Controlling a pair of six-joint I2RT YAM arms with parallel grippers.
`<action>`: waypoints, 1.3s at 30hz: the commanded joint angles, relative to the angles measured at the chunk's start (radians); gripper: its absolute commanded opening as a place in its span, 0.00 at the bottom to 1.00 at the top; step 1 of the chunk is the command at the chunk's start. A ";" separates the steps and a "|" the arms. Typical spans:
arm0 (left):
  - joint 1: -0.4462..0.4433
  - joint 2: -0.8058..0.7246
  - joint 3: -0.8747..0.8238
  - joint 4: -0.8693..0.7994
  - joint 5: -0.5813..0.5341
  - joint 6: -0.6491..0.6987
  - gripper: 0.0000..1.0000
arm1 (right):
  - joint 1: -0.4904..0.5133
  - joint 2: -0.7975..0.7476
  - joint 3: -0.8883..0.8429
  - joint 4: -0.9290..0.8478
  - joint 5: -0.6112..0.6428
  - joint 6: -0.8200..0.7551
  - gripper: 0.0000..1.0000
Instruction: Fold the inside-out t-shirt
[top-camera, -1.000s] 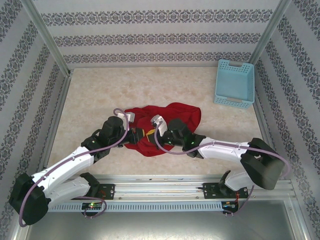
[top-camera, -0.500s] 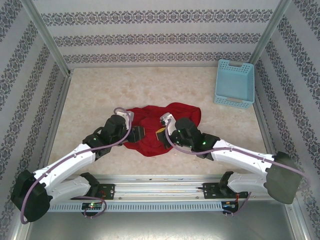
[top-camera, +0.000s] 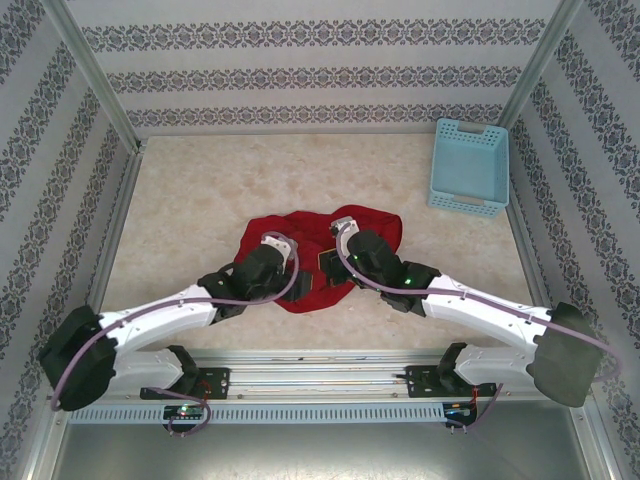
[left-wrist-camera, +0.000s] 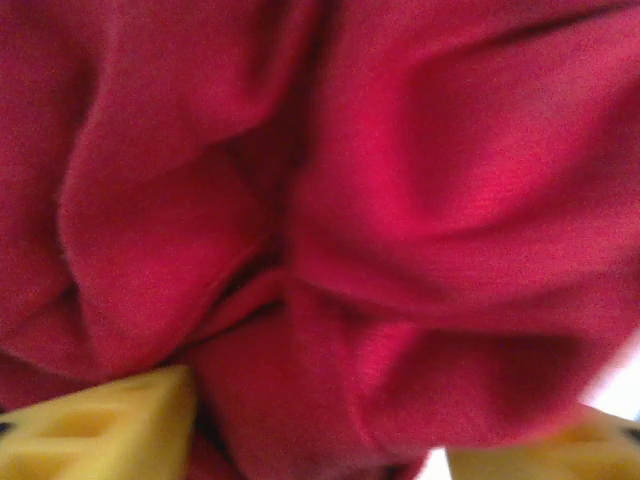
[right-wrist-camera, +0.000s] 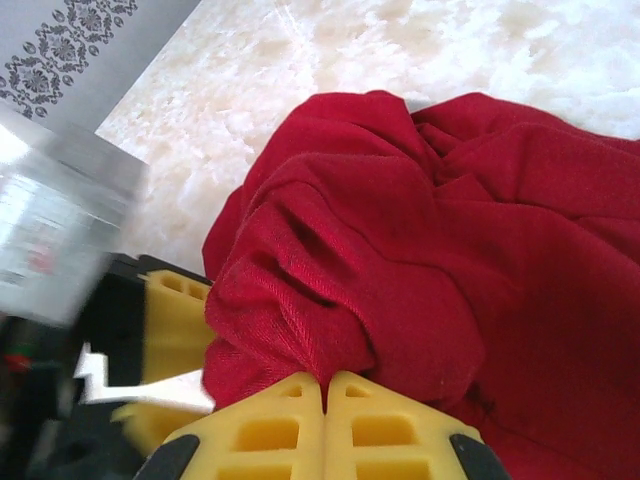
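Left tool (top-camera: 300, 265) stands released: in its wrist view the two yellow fingers (left-wrist-camera: 100, 430) sit wide apart at the bottom corners, with red cloth bulging between them. Right tool (right-wrist-camera: 325, 385) is clenched, its tips meeting on a gathered fold of the shirt (top-camera: 375, 225), which rises in ridges from that pinch. The shirt lies crumpled in a heap at the middle of the bench (top-camera: 200, 190), somewhat toward the near edge. Seen from above, its long axis runs left to right. Collar, sleeves and hem cannot be told apart, so which way it points is unclear. Both tools come in from the near side, just beside each other over the heap's middle. The basket (top-camera: 468, 168) sits at the far right corner, well apart.
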 joint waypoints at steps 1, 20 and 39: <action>0.006 0.029 0.032 -0.015 -0.144 0.037 0.43 | -0.004 -0.045 0.064 -0.091 0.043 0.002 0.00; 0.055 0.095 0.068 -0.038 -0.109 0.070 0.00 | -0.195 -0.166 0.126 -0.525 0.016 -0.140 0.00; 0.055 0.099 0.079 -0.055 -0.111 0.074 0.00 | -0.146 -0.163 -0.162 -0.207 -0.056 -0.022 0.56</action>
